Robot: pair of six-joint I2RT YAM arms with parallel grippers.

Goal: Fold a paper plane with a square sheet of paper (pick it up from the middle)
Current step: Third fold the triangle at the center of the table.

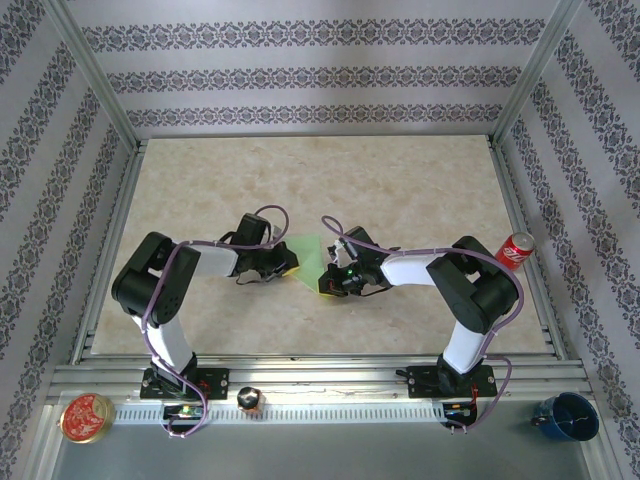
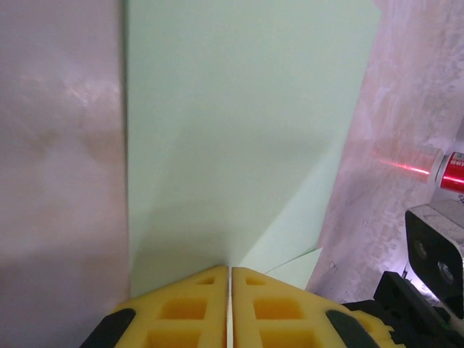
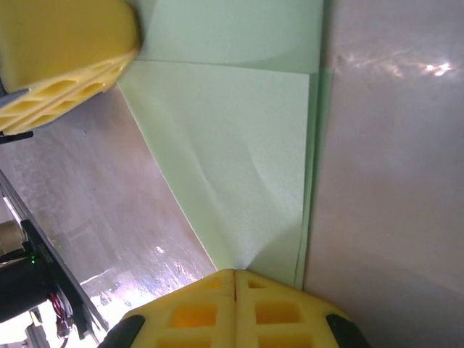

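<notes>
While the left tool (image 2: 230, 272) opens just over one edge of the folded green paper (image 2: 239, 130), the right tool (image 3: 234, 274) — jaws together — pinches the opposite edge.

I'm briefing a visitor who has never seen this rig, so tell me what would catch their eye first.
The pale-green sheet of paper, partly folded, stands out at the middle of the beige table. It is pinched from one side by the right tool, shut on its edge, while the left tool is opening and holds nothing. After that, a red can at the table's right edge draws the eye.
</notes>
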